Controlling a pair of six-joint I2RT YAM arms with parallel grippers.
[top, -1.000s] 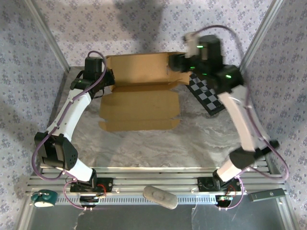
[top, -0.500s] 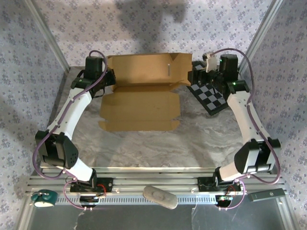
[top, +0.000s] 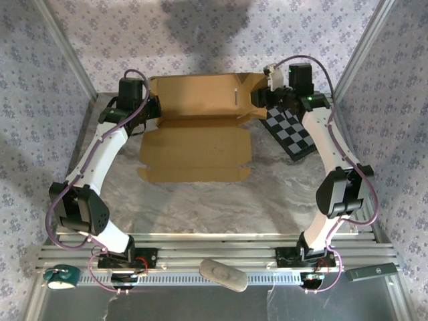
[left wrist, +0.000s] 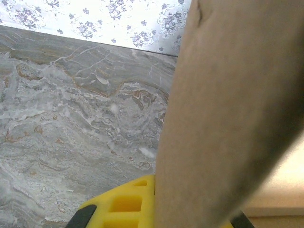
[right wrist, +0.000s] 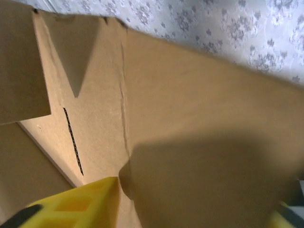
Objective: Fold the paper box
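Leftmost, the left hand (top: pixel 154 109) is clamped shut on the paper box (top: pixel 197 144), at the left edge of its raised back panel. Its wrist view has tan board running up between a yellow finger (left wrist: pixel 118 204) and the dark tip opposite. The box sits toward the far side of the marble counter (top: pixel 200 207), between the two hands. Its base panel and front flap lie flat, and the back panel stands up toward the wall. At that panel's right edge, the right hand (top: pixel 261 101) reaches around a side flap, with board between its yellow fingers (right wrist: pixel 76 204). They are closing but have not bitten down yet. Just right of it, a checkerboard panel (top: pixel 292 134) lies on the counter near the box's corner.

The corrugated board looks light and stiff across its panels, and probably hinges cleanly only along the scored creases. Holding near a flap's free edge seems wisest. Squeezing mid-panel risks denting the fluting, and the light sheet may slide on smooth marble unless one side is pinned.
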